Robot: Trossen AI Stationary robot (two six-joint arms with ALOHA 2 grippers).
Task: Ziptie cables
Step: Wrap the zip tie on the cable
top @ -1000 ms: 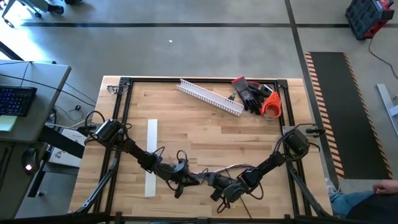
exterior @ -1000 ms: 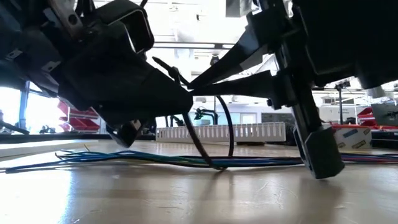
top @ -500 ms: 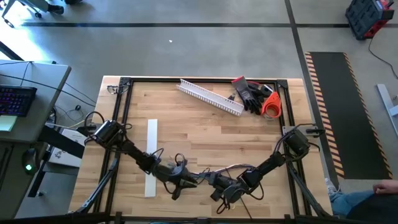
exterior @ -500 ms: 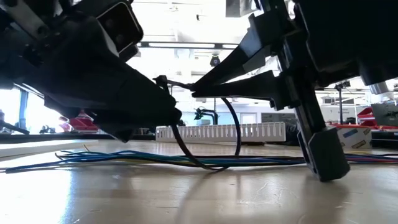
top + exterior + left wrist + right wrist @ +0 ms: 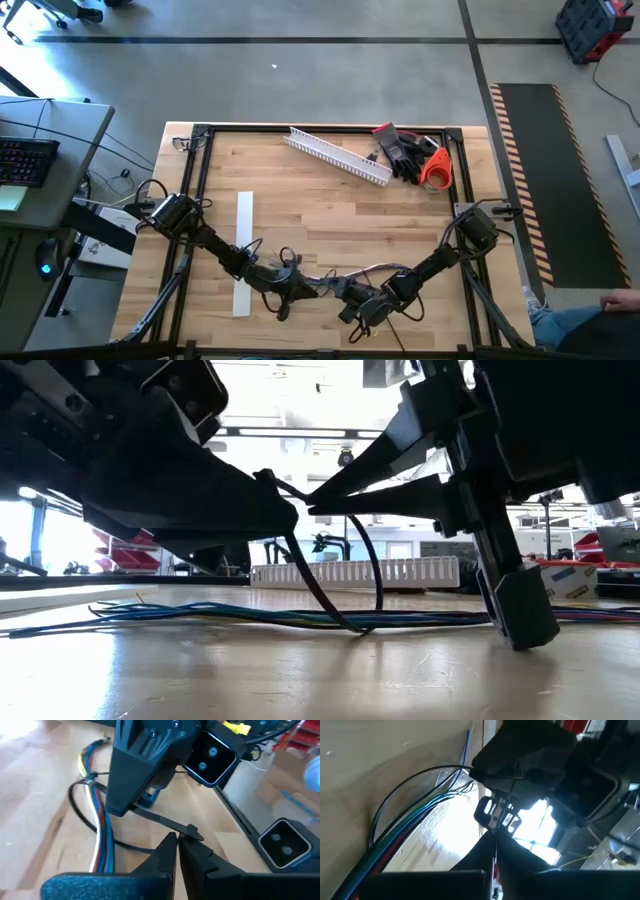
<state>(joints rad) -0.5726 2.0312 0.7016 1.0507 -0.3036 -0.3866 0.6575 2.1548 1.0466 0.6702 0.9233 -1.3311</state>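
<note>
The cables (image 5: 200, 615) are a bunch of thin blue, green, red and white wires lying flat along the table near its front edge; the left wrist view also shows the cables (image 5: 100, 830). A black zip tie (image 5: 330, 605) loops loosely under and around them, its bottom on the table. My left gripper (image 5: 290, 520) and right gripper (image 5: 312, 508) meet tip to tip just above the bunch, both shut on the tie. In the high view the left gripper (image 5: 300, 291) and right gripper (image 5: 335, 290) sit close together at the front middle. My left gripper pinches the zip tie between its fingertips (image 5: 170, 845), right beside the tie's head (image 5: 193, 832); the fingers hide the exact spot. It comes nearly level from the table's left. The loop hangs below it, slack. My right gripper pinches the tie's thin strap (image 5: 496, 827) between its shut fingers, coming nearly level from the table's right. The strap runs on from its tips (image 5: 150, 815) to the head by the left fingers. The loop hangs slack around the cables.
A white slotted channel (image 5: 338, 156) lies at the far middle, with dark gloves and an orange tool (image 5: 415, 158) at the far right. A flat white strip (image 5: 243, 252) lies left of the grippers. A person's leg (image 5: 585, 322) shows off the table's front right.
My left gripper has rolled about its own axis while staying in place beside the right one. The tie's loop has swung slightly under it, its bottom still around the cables on the table. The right gripper has kept still.
</note>
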